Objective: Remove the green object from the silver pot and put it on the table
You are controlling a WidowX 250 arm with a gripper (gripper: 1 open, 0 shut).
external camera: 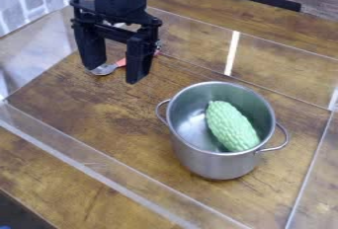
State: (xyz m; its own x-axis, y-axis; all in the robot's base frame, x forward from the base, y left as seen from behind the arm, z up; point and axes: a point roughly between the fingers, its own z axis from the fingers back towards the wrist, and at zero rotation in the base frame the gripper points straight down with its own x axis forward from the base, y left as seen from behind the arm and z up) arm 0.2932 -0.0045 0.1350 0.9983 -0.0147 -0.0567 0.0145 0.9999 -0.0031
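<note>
The green object (231,124), light green and bumpy, lies inside the silver pot (199,152), reaching from near its centre toward the right rim. The pot stands on the dark wooden table (93,124) at the right of centre, with a loop handle on each side. My gripper (114,67) hangs up and to the left of the pot, well apart from it, pointing straight down. Its two black fingers stand wide apart and hold nothing.
Clear acrylic walls (79,154) edge the tabletop along the front and left, with another panel (232,50) standing behind the pot. Bare wood lies between the gripper and the pot and in front of the pot.
</note>
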